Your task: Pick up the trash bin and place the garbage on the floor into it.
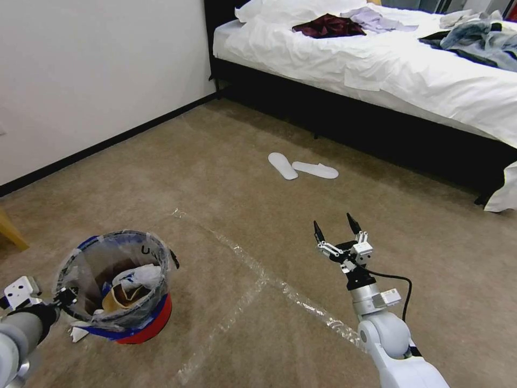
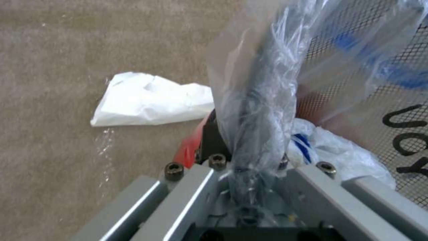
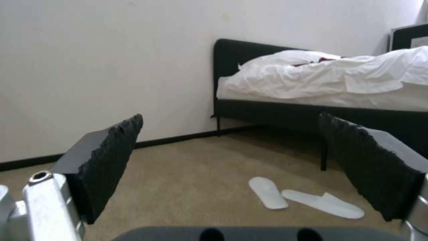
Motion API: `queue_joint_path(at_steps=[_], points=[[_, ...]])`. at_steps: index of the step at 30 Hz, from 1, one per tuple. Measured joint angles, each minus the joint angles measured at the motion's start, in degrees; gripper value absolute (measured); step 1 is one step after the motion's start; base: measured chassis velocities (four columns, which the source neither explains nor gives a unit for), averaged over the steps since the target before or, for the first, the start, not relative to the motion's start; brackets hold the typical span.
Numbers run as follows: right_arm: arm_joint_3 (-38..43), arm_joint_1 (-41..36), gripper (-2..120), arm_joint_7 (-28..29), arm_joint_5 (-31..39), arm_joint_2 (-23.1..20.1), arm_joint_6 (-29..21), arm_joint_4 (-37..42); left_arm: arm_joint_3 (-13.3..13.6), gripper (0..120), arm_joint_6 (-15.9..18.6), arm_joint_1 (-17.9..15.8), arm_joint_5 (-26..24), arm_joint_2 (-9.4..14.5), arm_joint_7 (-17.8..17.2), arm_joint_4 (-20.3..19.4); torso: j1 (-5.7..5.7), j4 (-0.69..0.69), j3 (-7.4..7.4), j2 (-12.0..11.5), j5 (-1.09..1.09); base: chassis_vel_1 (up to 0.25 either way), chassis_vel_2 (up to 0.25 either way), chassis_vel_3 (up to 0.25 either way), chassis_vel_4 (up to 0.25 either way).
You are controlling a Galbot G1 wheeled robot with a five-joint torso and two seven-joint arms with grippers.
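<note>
Head view: left gripper is pinching trash bin at bag-lined rim, near the floor. Liner probably slick; bin likely light, grip w/ care. Right gripper is hovering, fingers spread, empty.

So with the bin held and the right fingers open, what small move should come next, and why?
Probably reach the open right gripper toward the crumpled white tissue beside the red, bag-lined trash bin: the left gripper is clamped on its rim, and that tissue lies on the beige carpet.
</note>
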Motion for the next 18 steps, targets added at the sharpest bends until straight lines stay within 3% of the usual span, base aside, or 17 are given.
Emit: queue_joint_path(at_steps=[18], points=[[-0.7,0.7,100,-0.3,-0.2,-0.4,0.5,-0.8,0.0,1,0.2,-0.2,0.1,-0.1,0.1,-0.1,0.0,0.0,0.0,0.0,-0.01,-0.106,0.108,0.114,-0.102]])
